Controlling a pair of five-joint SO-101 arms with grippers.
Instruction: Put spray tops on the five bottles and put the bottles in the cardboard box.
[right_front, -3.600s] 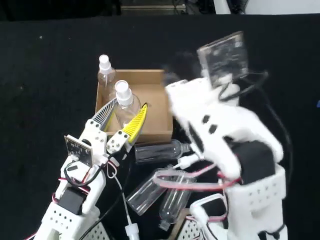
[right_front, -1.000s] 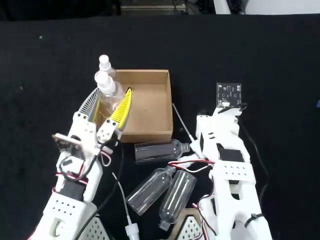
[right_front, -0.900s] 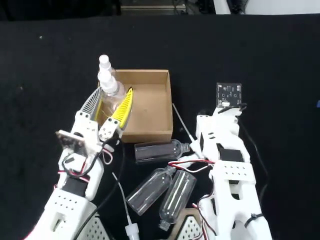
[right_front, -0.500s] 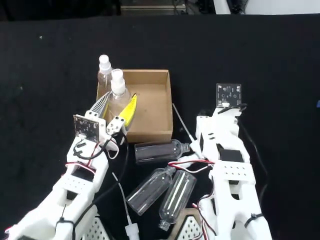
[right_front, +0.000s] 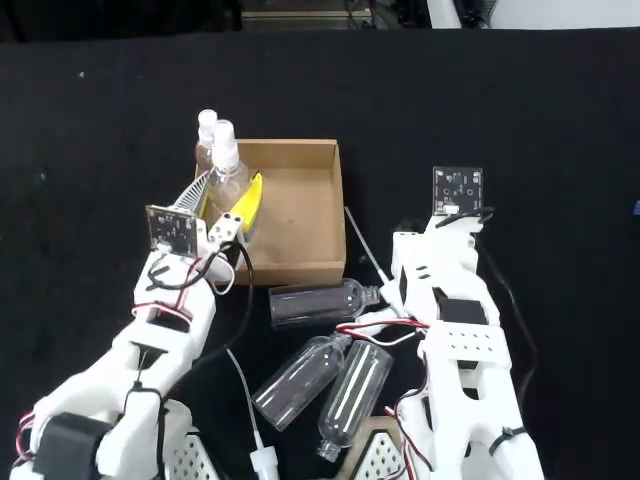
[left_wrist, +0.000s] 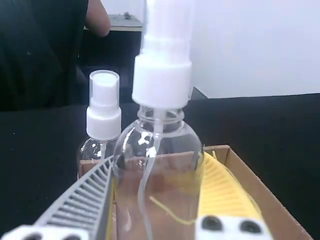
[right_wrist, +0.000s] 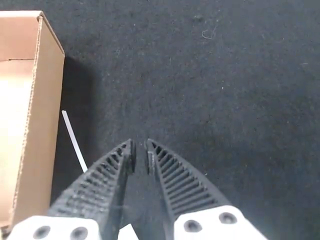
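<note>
— What sits at the left?
— The left gripper (right_front: 226, 192) is clamped on a capped bottle (right_front: 227, 172), upright at the cardboard box's (right_front: 300, 270) far left corner, just beside another capped bottle (right_front: 206, 135).
— And rightward?
— Three capless bottles (right_front: 312, 303) lie on the black table (right_front: 520, 120). The right gripper (right_wrist: 139, 152) is nearly closed and empty, with open cloth around it.

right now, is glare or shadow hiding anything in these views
Left wrist view: the spray top of the held bottle stands against a bright white wall, its upper edge washing out. Right wrist view: the cardboard box throws a dark shadow on the table. High view: the lying bottles show light streaks.
</note>
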